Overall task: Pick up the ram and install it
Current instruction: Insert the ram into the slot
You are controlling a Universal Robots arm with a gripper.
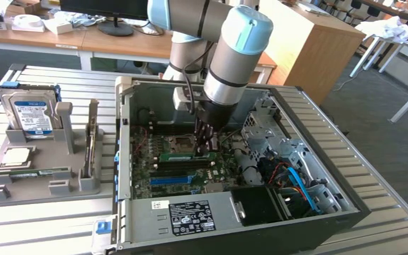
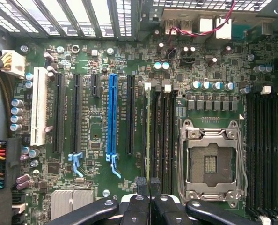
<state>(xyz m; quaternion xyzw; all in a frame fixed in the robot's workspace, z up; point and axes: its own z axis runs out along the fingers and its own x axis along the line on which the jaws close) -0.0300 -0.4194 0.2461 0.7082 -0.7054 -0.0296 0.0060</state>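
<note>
The ram point(image 1: 183, 156) is a narrow green stick lying along the memory slots of the motherboard point(image 1: 151, 170), just beside the empty processor socket point(image 1: 181, 142). My gripper point(image 1: 205, 149) reaches straight down into the open computer case and stands over the stick's end nearer the exterior view's right. In the wrist view the ram point(image 2: 149, 131) shows edge-on as a thin line running away from the black fingertips point(image 2: 140, 185), in line with the dark slots next to the socket point(image 2: 211, 161). My gripper point(image 2: 149, 187) is shut on it. Whether the stick is seated in the slot I cannot tell.
The case walls point(image 1: 346, 191) and drive cage with cables point(image 1: 296, 180) close in around the board. A blue expansion slot point(image 2: 113, 117) lies nearby. On the exterior view's left, a grey holder point(image 1: 41, 186) carries a hard drive point(image 1: 34, 114), a silver processor chip point(image 1: 16, 155) and another green stick point(image 1: 30, 172).
</note>
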